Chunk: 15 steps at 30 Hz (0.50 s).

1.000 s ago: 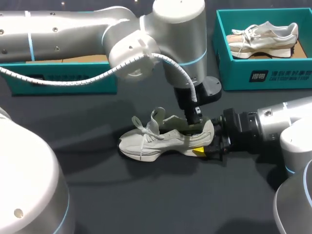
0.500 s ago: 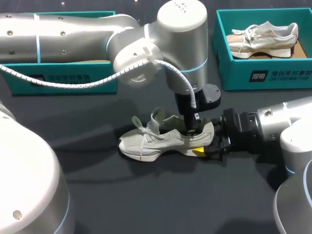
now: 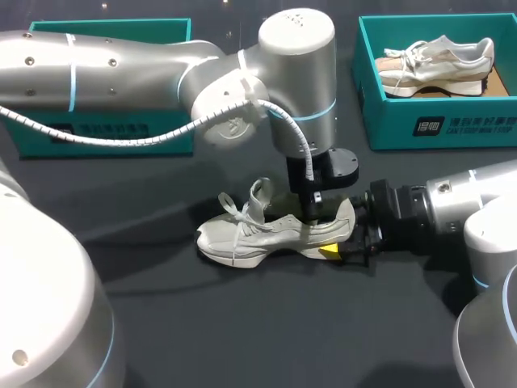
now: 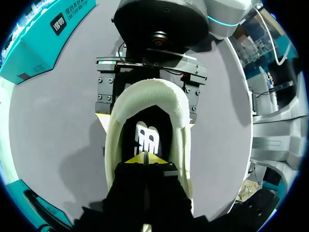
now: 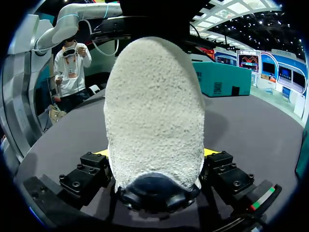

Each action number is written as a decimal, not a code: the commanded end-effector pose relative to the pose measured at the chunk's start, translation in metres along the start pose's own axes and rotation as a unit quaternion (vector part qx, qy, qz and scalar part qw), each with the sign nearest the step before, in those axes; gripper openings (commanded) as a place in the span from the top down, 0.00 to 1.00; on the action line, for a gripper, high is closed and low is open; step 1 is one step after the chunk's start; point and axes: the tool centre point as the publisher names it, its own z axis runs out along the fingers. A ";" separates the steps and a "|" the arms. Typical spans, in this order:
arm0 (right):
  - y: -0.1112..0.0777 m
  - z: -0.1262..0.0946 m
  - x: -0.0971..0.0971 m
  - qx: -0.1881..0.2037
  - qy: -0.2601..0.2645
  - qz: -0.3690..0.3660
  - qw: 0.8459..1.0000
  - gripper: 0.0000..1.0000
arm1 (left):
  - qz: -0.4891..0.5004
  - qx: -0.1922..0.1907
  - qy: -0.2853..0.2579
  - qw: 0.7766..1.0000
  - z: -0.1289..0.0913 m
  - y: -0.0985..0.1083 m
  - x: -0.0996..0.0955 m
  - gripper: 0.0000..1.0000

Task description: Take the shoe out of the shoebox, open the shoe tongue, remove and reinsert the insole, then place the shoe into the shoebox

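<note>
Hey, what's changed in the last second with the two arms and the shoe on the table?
The left gripper sank from just above the heel opening down into the shoe. The right gripper kept its clamp on the heel, and the shoe stayed where it was.

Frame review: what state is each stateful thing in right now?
shoe, upright on the table, tongue lifted open
left end effector, shut, tips inside the shoe
right end effector, shut on the shoe's heel
right shoebox, open, second shoe inside
left shoebox, open, interior mostly hidden
</note>
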 end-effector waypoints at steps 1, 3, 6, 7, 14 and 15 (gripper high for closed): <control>0.001 0.001 0.000 0.003 -0.001 0.001 1.000 1.00 | 0.001 0.003 -0.003 1.000 -0.006 0.006 0.003 1.00; 0.001 0.001 0.000 0.003 -0.001 0.001 1.000 1.00 | 0.001 0.003 -0.003 1.000 -0.006 0.006 0.003 1.00; 0.001 0.001 0.000 0.003 -0.001 0.001 1.000 1.00 | 0.001 0.003 -0.003 1.000 -0.006 0.006 0.003 1.00; 0.001 0.001 0.000 0.003 -0.001 0.001 1.000 1.00 | 0.004 0.001 -0.001 1.000 -0.003 0.007 0.004 1.00; 0.001 0.001 0.000 0.003 -0.001 0.001 1.000 1.00 | 0.009 -0.003 0.008 1.000 0.004 0.023 0.006 1.00; 0.001 0.001 0.000 0.003 -0.001 0.001 1.000 1.00 | 0.010 -0.002 0.009 1.000 0.004 0.026 0.006 1.00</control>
